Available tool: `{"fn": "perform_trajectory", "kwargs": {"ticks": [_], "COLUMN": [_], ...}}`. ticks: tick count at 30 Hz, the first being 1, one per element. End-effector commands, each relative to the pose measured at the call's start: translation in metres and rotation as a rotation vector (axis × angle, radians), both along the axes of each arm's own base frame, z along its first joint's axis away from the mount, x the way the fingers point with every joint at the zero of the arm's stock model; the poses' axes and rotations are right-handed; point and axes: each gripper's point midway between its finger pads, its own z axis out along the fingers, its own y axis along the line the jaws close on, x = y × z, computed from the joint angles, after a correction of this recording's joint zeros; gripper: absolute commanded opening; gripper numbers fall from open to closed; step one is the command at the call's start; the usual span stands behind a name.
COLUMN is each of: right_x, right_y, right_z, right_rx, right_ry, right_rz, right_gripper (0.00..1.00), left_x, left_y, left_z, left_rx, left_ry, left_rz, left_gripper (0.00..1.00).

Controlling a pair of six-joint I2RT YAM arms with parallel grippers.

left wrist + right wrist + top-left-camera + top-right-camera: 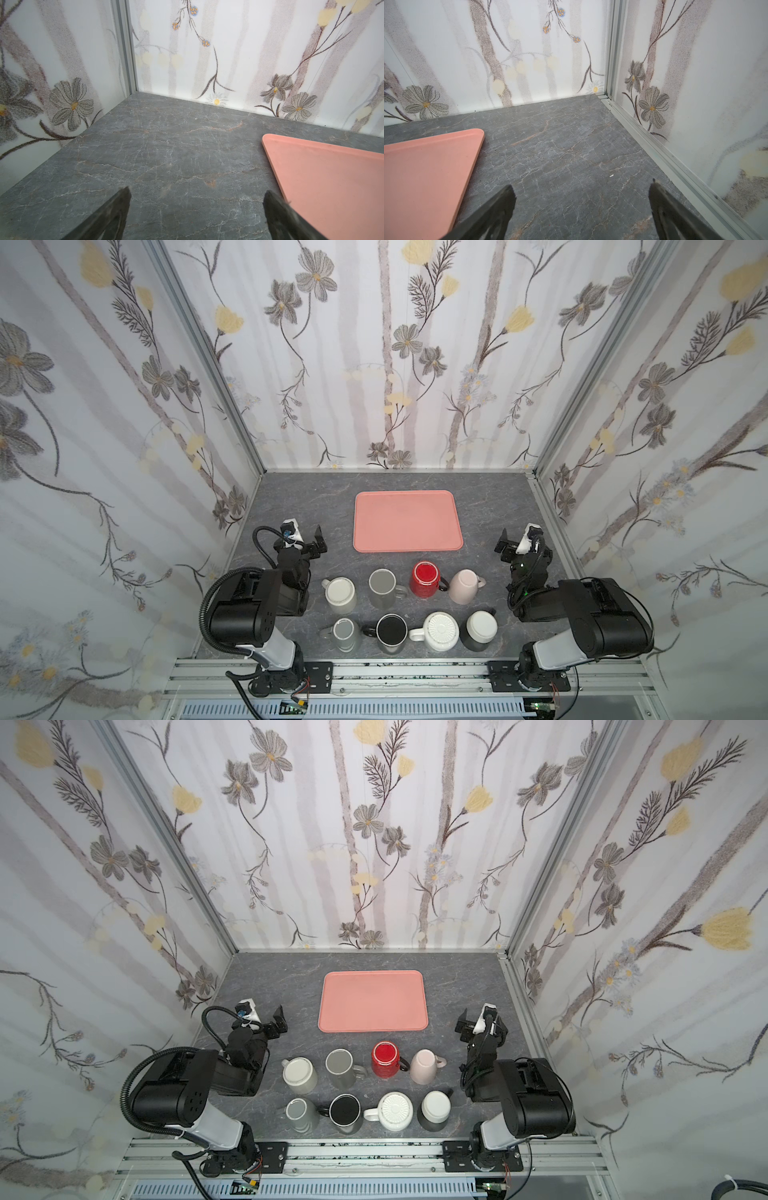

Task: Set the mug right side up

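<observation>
Several mugs stand bottom up in two rows on the grey table in both top views, among them a red mug [425, 578], a pink mug [464, 586], a black mug [391, 632] and a ribbed white mug [440, 630]. My left gripper [318, 543] hovers open behind the rows on the left, holding nothing. On the right, my right gripper [503, 545] is likewise open and empty. Neither wrist view shows a mug; the left gripper [196, 199] and right gripper [582, 195] see only bare table between their fingertips.
A flat pink tray [407, 520] lies behind the mugs at mid-table; its corner shows in both wrist views, tray [332, 176] and tray [425, 176]. Flowered walls close the table on three sides. Both arm bases sit on the front rail.
</observation>
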Motion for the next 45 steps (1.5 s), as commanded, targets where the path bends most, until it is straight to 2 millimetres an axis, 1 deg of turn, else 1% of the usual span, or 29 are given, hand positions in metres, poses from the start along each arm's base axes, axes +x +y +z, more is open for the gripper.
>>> {"fn": "perform_trajectory", "kwargs": {"ticks": [1,42,45], "right_x": [0.0012,0.0025,0.0022], "right_y": [0.0020,0.0017,0.0015], "right_z": [0.0079,0.0062,0.0067], "right_rx": [-0.002,0.006,0.006], "right_ry": [-0.033,-0.025,-0.027], "right_rz": [0.009,0.021,0.022], "right_gripper": [1.00,1.00,0.99], "left_x": [0.0015,0.0015,-0.0002], "left_y": [0.0005,0.0010,0.0017], "left_z": [0.0041,0.0042,0.0075], "left_rx": [0.008,0.009,0.005], "left_ry": [-0.014,-0.014,-0.025], "left_rz": [0.003,0.004,0.008], "left_gripper": [1.00,1.00,1.00]}}
